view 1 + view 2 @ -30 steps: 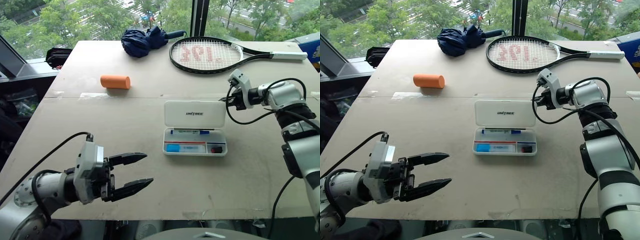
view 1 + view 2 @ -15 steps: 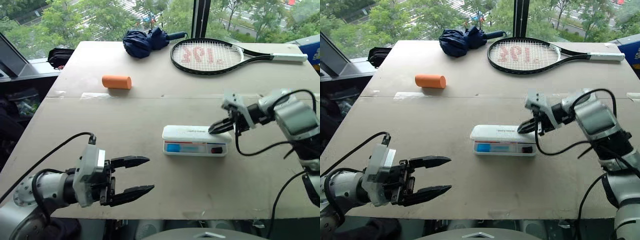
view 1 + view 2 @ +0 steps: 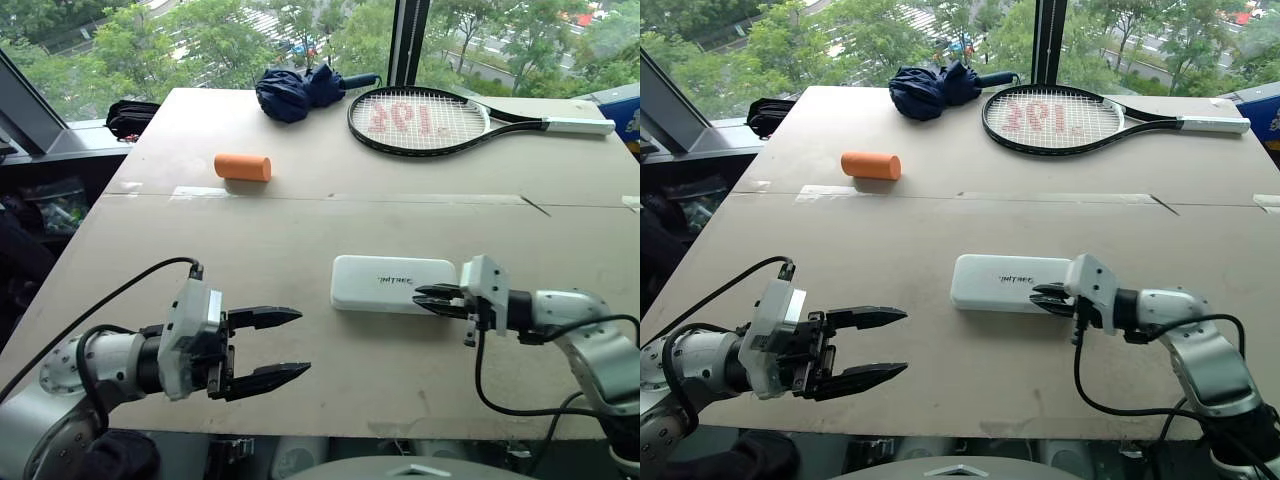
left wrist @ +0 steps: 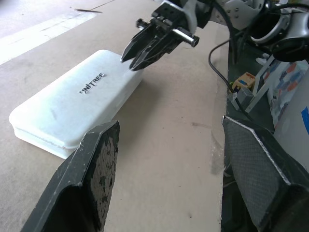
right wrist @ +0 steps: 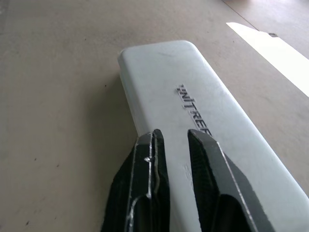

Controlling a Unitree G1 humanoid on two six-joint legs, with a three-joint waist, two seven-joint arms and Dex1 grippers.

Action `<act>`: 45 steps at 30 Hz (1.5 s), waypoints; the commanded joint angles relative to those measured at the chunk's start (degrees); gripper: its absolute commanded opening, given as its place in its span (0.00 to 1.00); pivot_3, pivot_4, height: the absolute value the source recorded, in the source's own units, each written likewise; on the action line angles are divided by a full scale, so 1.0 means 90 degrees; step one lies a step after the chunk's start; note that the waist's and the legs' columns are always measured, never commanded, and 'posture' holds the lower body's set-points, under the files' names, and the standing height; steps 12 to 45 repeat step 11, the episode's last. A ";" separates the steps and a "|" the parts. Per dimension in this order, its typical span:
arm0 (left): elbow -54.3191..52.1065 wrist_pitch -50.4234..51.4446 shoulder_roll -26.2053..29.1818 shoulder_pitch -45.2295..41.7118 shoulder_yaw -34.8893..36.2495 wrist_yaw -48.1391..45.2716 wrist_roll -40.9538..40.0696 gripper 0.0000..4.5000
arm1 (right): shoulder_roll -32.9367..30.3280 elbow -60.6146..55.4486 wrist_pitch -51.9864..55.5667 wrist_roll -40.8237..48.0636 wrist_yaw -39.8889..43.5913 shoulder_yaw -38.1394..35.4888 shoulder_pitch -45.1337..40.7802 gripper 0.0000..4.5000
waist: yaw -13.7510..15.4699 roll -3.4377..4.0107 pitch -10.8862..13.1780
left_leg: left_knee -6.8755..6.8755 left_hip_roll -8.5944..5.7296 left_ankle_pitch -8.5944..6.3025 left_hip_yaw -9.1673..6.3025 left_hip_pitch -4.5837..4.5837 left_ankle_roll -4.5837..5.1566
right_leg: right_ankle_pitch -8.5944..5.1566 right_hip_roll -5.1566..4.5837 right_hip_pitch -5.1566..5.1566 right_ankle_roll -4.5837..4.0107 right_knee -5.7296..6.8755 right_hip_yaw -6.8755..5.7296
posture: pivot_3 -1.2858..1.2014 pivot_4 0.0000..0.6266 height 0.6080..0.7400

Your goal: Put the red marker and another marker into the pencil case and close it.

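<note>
The pencil case (image 3: 392,284) lay flat on the table (image 3: 300,230) with its lid fully down and the printed side up. The right gripper (image 3: 422,297) stood at the case's right end, its tips over the near right corner of the lid; its two black fingers (image 5: 145,193) were parted by a narrow gap and held nothing. Whether the tips touched the lid could not be told. The left gripper (image 3: 292,345) hung above bare table, well to the left of the case and nearer the table's front edge, its fingers spread wide and empty, pointing toward the case. Beyond the left gripper, far across the table, lay an orange cylinder (image 3: 242,167). Farther still, at the far edge, lay a folded dark blue umbrella (image 3: 305,90) and a tennis racket (image 3: 440,118), well apart from both grippers.
</note>
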 commanded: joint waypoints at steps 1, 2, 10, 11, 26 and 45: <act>0.0227 -0.0178 -0.0013 0.0328 0.0183 -0.0103 0.0335 0.76 | 0.0205 -0.0650 -0.0423 0.0664 0.0130 -0.1840 0.1522 0.58 | 0.0005 0.0006 0.0000 | 0.0000 0.0002 0.0000 0.0001 0.0002 0.0000 | -0.0001 0.0001 0.0000 -0.0001 0.0002 0.0001 | 0.52 0.24 0.94; 0.0315 -0.0229 -0.0025 0.0528 0.0224 -0.0196 0.0452 0.76 | 0.0294 -0.0712 -0.0547 0.0769 0.0225 -0.2405 0.2055 0.66 | 0.0006 0.0013 0.0001 | -0.0001 0.0002 0.0000 0.0002 0.0002 0.0000 | -0.0001 0.0001 0.0000 -0.0001 0.0003 0.0002 | 0.52 0.24 0.94; 0.0813 -0.0573 -0.0021 0.0898 0.0282 -0.0528 0.0944 0.76 | 0.0514 -0.0608 -0.1318 0.1228 0.0778 -0.3991 0.3886 0.99 | -0.0022 0.0013 0.0001 | -0.0006 0.0027 -0.0001 0.0049 0.0028 0.0001 | -0.0023 0.0015 0.0001 -0.0013 -0.0001 0.0042 | 0.52 0.24 0.94; 0.0800 -0.0551 -0.0004 0.0808 0.0185 -0.0495 0.0971 0.76 | 0.0493 -0.0554 -0.1361 0.1226 0.0780 -0.3947 0.3891 0.99 | -0.0022 0.0013 0.0001 | -0.0006 0.0028 -0.0001 0.0052 0.0029 0.0001 | -0.0031 0.0014 0.0001 0.0000 -0.0001 0.0045 | 0.52 0.24 0.94; 0.0800 -0.0551 -0.0004 0.0808 0.0185 -0.0495 0.0971 0.76 | 0.0493 -0.0554 -0.1361 0.1226 0.0780 -0.3947 0.3891 0.99 | -0.0022 0.0013 0.0001 | -0.0006 0.0028 -0.0001 0.0052 0.0029 0.0001 | -0.0031 0.0014 0.0001 0.0000 -0.0001 0.0045 | 0.52 0.24 0.94; 0.0800 -0.0551 -0.0004 0.0808 0.0185 -0.0495 0.0971 0.76 | 0.0493 -0.0554 -0.1361 0.1226 0.0780 -0.3947 0.3891 0.99 | -0.0022 0.0013 0.0001 | -0.0006 0.0028 -0.0001 0.0052 0.0029 0.0001 | -0.0031 0.0014 0.0001 0.0000 -0.0001 0.0045 | 0.52 0.24 0.94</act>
